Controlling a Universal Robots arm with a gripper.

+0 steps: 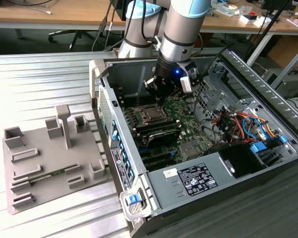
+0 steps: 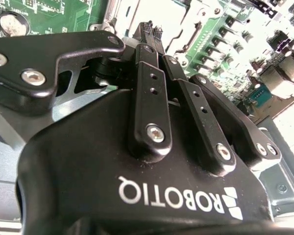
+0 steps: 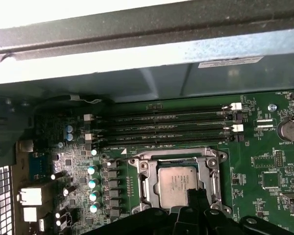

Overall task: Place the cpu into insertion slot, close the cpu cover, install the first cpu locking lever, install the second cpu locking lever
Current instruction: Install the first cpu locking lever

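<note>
The cpu (image 3: 176, 181), a silvery square chip, lies flat in the insertion slot on the green board, inside the open computer case (image 1: 114, 148). The cpu cover (image 3: 143, 178), a silvery metal frame, lies down around it, and the chip's top shows through the cut-out. In the exterior view the socket area (image 1: 150, 114) sits just below my gripper (image 1: 158, 95). My black fingertips (image 3: 196, 198) hang over one edge of the cpu. In the second wrist view my gripper (image 2: 151, 28) is shut, its fingers pressed together with nothing seen between them. I cannot make out the locking levers.
Long black memory slots (image 3: 171, 127) run beside the socket, with a row of capacitors (image 3: 92, 188) and a coin battery (image 3: 289, 129) nearby. Coloured cables (image 1: 238, 124) and a power supply (image 1: 188, 181) fill the case's other end. A grey fixture plate (image 1: 49, 158) lies at the exterior view's left.
</note>
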